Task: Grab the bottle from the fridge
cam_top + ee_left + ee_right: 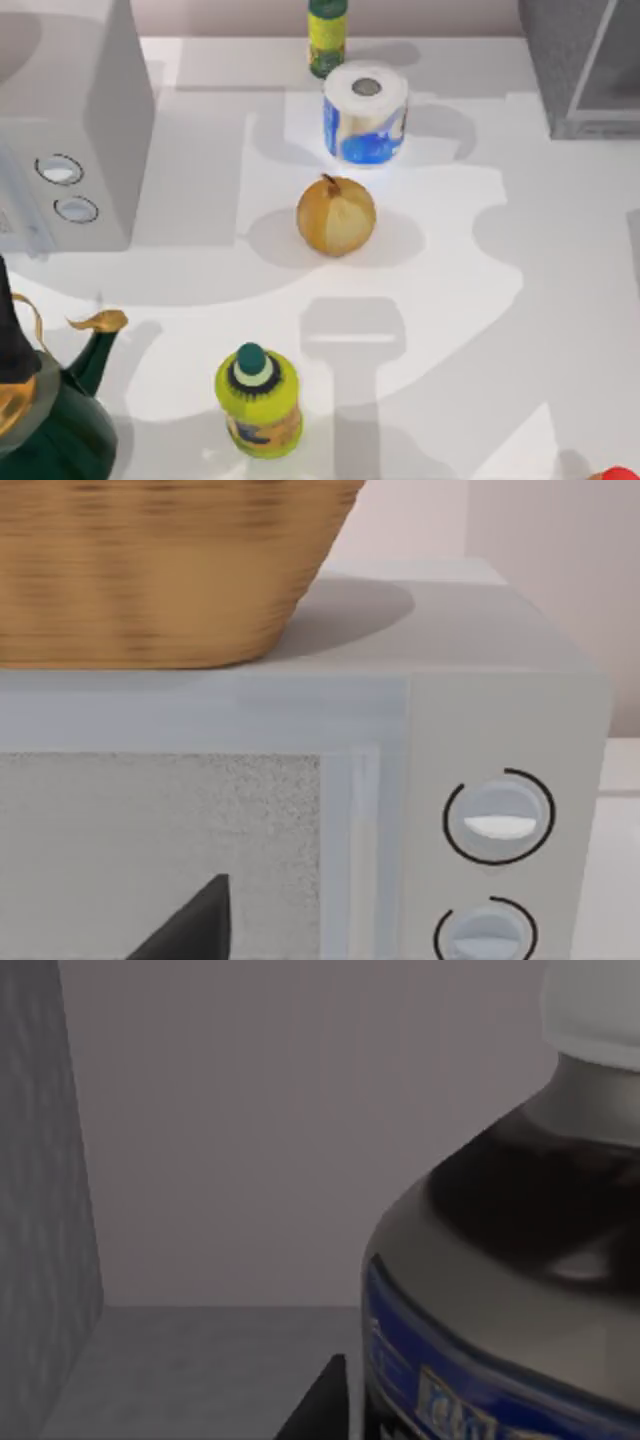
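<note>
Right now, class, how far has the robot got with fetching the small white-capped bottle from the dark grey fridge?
Done: the right arm is inside the dark grey speckled fridge, beside the small white-capped, grey-shouldered bottle. In hand: the grasp, not confirmed. Left: lifting it out. The left arm idles by the white two-dial box.

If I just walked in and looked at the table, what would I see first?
Probably the round golden onion in the middle of the table, with the blue-and-white paper roll just behind it. Near the front edge stands a bright yellow-green bottle, and at the front left corner a dark green teapot. The right wrist view looks closely at the bottle with a white cap inside the fridge.
</note>
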